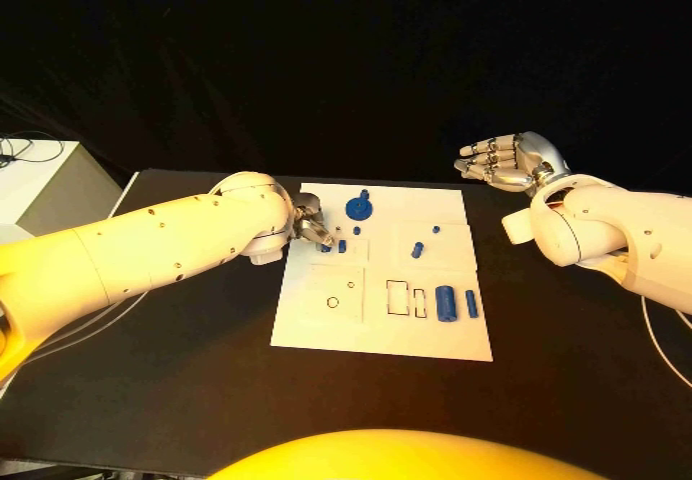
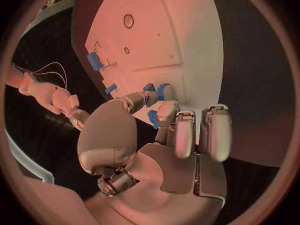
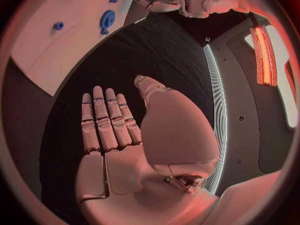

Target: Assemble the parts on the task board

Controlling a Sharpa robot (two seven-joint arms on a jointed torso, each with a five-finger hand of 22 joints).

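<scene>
The white task board (image 1: 378,320) lies in the middle of the black table. On it are a round blue disc (image 1: 359,208), two small blue pegs (image 1: 417,250) and two blue cylinders (image 1: 447,302) near its right edge. My left hand (image 1: 310,226) sits at the board's far left side. Its thumb and a finger are closed above a small blue part (image 2: 150,89) that stands on the board (image 2: 181,40), with another blue piece (image 2: 153,118) under the fingers. My right hand (image 1: 508,160) hangs raised beyond the board's far right corner, with its fingers (image 3: 103,120) stretched out and its palm bare.
Rectangular slots (image 1: 397,295) and a small ring outline (image 1: 333,301) mark the board's near half. A white cabinet (image 1: 43,185) with cables stands off the table's left edge. A cable (image 1: 666,345) runs along the table at the right.
</scene>
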